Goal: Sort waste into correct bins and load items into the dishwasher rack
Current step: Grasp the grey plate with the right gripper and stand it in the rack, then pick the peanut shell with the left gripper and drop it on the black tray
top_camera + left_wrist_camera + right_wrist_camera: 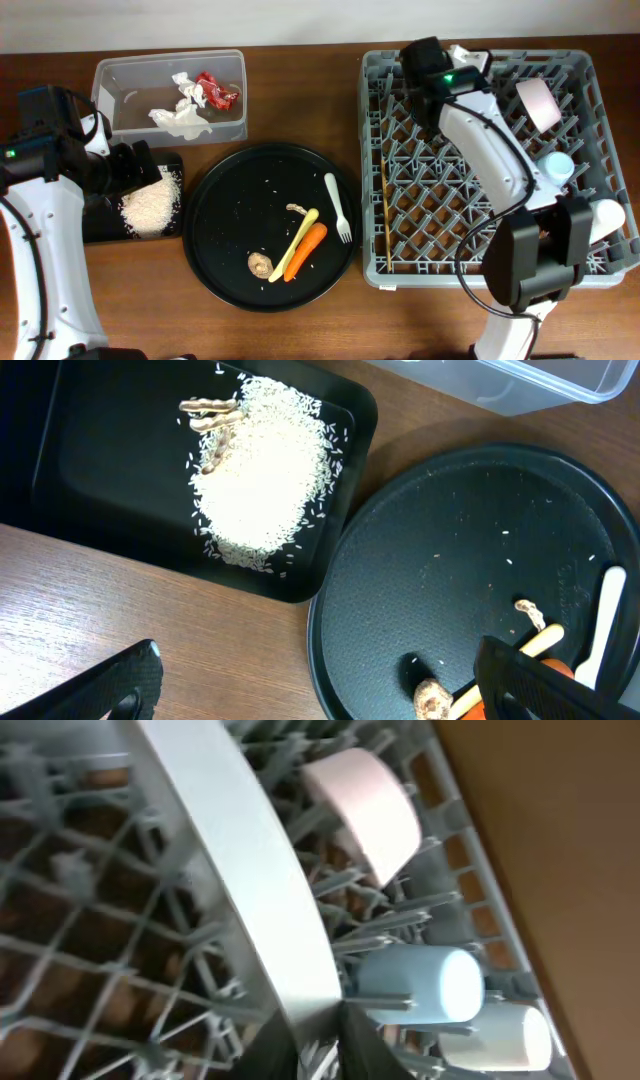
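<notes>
My right gripper (452, 52) (320, 1040) is shut on the rim of the white plate (470, 54) (250, 890), which stands on edge at the back of the dishwasher rack (400, 270). The rack also holds the pink bowl (538, 103) (365, 805), light-blue cup (558, 165) (420, 982), white cup (605, 215) (500, 1035) and chopsticks (385, 215). My left gripper (150, 168) (325, 695) hangs open and empty by the black tray (100, 225) with the grains (152, 205) (260, 470). The clear tub (170, 60) holds the red wrapper (217, 90) and tissue (180, 115).
A large round black tray (225, 215) (440, 550) in the middle carries the white fork (338, 205), yellow utensil (297, 243), carrot (307, 250) and brown lump (260, 264) (432, 700). Small brown strands (210, 415) lie on the grains.
</notes>
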